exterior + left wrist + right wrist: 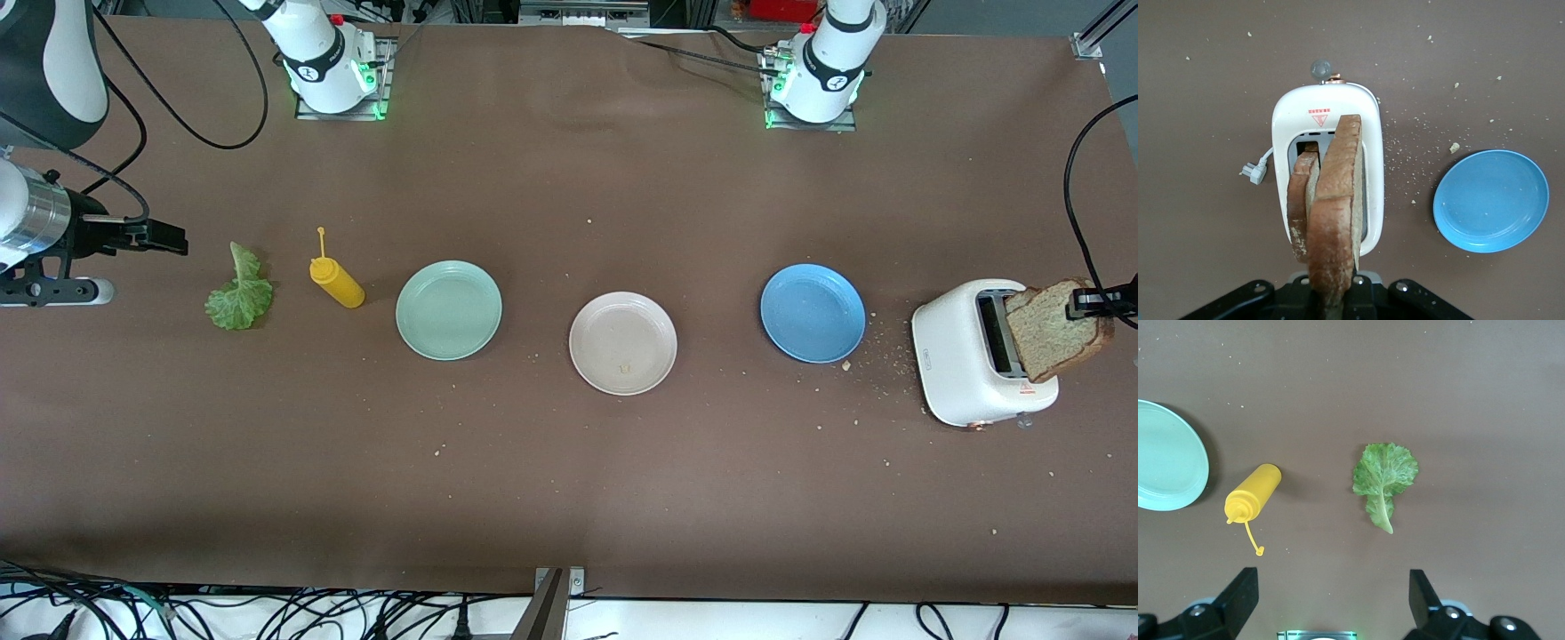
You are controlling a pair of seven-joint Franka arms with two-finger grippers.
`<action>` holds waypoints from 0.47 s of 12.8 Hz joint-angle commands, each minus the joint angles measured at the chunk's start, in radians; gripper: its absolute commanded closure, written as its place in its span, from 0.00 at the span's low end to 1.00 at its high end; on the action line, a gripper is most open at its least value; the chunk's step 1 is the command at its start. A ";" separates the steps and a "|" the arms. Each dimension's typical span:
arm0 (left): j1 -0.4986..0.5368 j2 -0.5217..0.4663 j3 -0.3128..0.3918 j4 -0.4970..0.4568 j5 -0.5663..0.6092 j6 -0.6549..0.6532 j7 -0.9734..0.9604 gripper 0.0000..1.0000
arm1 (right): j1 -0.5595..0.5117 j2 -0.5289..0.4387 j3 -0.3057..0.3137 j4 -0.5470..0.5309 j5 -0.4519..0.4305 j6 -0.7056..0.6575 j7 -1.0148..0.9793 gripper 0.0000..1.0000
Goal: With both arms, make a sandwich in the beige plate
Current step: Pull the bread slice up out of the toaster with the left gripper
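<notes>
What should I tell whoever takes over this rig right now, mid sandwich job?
Left gripper: shut on a bread slice, lifted over the white toaster at the left arm's end of the table.
Second slice: in the toaster slot.
Right gripper: open, holding nothing, hovering over the table by the lettuce leaf at the right arm's end.
Beige plate: mid-table between the mint-green plate and blue plate, bare except for a crumb.
Done: first slice gripped.
Left: slice onto the beige plate, lettuce on it, second slice on top.
</notes>
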 commanded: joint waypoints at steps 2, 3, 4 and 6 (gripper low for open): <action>-0.031 0.001 -0.036 0.009 -0.113 -0.039 -0.065 1.00 | -0.002 -0.003 0.004 -0.003 -0.002 -0.007 0.002 0.00; -0.042 0.005 -0.053 0.003 -0.172 -0.042 -0.066 1.00 | -0.002 -0.003 0.004 -0.003 -0.002 -0.007 0.002 0.00; -0.053 0.018 -0.070 0.003 -0.250 -0.062 -0.075 1.00 | -0.002 -0.002 0.004 -0.003 -0.002 -0.007 0.004 0.00; -0.102 0.071 -0.085 0.003 -0.426 -0.069 -0.143 1.00 | -0.002 0.000 0.004 -0.003 -0.008 -0.007 0.011 0.00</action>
